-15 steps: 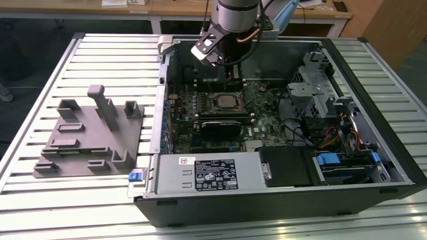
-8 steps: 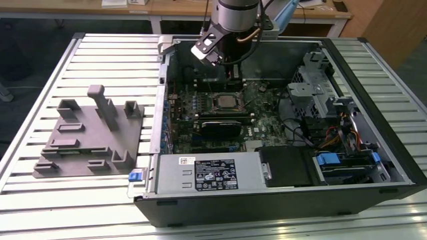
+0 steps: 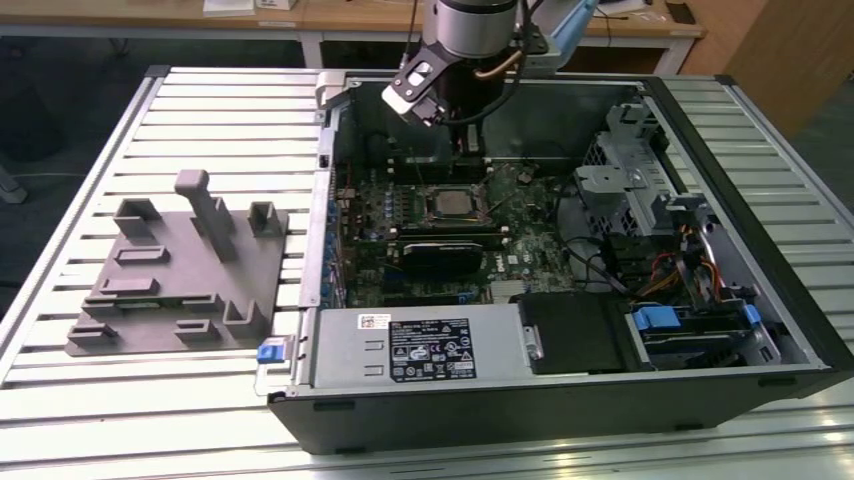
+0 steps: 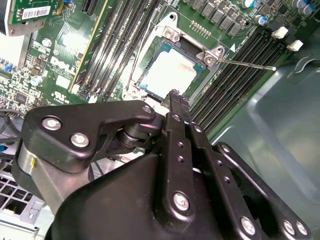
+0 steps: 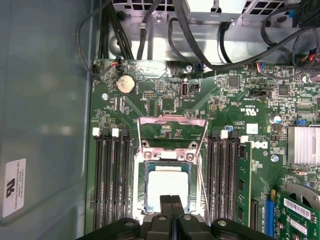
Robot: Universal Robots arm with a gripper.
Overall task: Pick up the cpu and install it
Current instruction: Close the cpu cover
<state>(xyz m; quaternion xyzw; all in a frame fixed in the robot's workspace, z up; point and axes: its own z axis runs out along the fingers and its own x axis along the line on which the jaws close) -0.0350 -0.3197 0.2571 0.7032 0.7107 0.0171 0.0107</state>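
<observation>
Above the open computer case (image 3: 747,380) on a slatted table (image 3: 80,180), the robot arm stood nearly upright over the far half of the chassis, its wrist turned down and the gripper (image 3: 467,145) pointing into the case toward the green motherboard (image 5: 240,100). In both wrist views the two black fingers (image 5: 166,205) were pressed flat together with nothing between them, leaving only a thin seam where they met. Their tips hung well above the cpu (image 5: 167,182).

The cpu, silvery top up, lay flat and square in the socket (image 5: 141,200) at the middle of the board, between two banks of dark memory slots (image 5: 112,185). The socket's hinged metal frame (image 5: 172,125) stood raised at one end, leaving the chip uncovered, and a thin metal lever (image 4: 250,64) angled out beside it.

At the exterior view's left, well apart from the arm, a grey fixture (image 3: 174,270) sat on the table beside the case.
</observation>
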